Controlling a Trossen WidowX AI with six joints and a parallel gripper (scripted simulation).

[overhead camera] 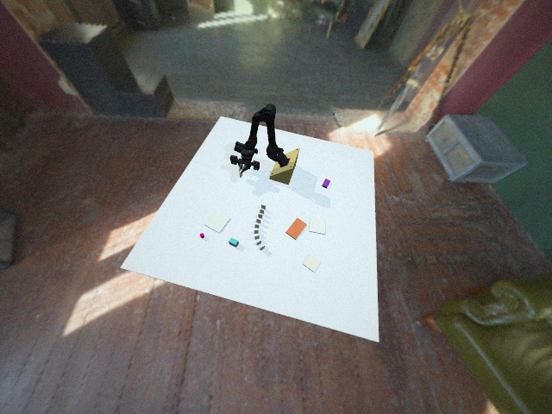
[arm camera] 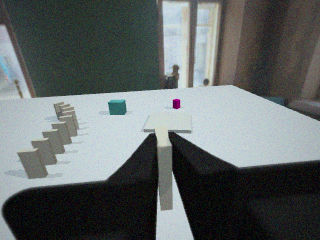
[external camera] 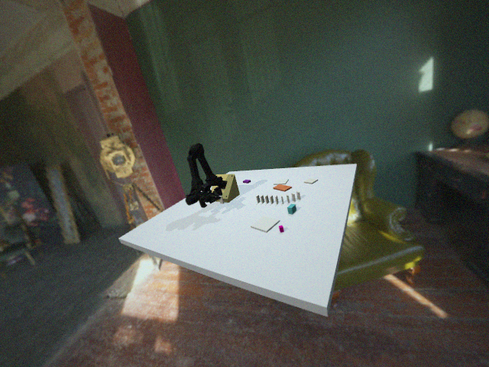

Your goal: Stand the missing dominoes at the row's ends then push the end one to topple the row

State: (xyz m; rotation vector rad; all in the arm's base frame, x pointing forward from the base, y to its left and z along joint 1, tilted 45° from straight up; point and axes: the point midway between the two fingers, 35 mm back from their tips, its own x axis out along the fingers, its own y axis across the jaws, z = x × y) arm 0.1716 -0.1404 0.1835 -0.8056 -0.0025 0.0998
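Note:
My gripper [overhead camera: 241,172] [external camera: 221,199] [arm camera: 161,138] is shut on a pale beige domino [arm camera: 165,175], which hangs lengthwise down between the fingertips in the wrist view. It is in front of the arm's base, off the near end of the row and to one side. Several beige dominoes stand in a curved row, at the left in the wrist view; the end domino nearest the arm [overhead camera: 263,206] [external camera: 257,199] [arm camera: 34,164] stands upright, and so does the far end domino [overhead camera: 261,247] [external camera: 299,195]. No gap stands out within the row.
A teal block [overhead camera: 233,241] [external camera: 291,209] [arm camera: 117,107] lies beside the row's far half. A pale tile [overhead camera: 217,221] [external camera: 265,224] [arm camera: 168,123] and a magenta cylinder [overhead camera: 202,235] [external camera: 281,228] [arm camera: 176,103] lie on that side. An orange tile [overhead camera: 296,228] [external camera: 282,187], two pale tiles and a purple block [overhead camera: 326,183] [external camera: 246,181] lie opposite.

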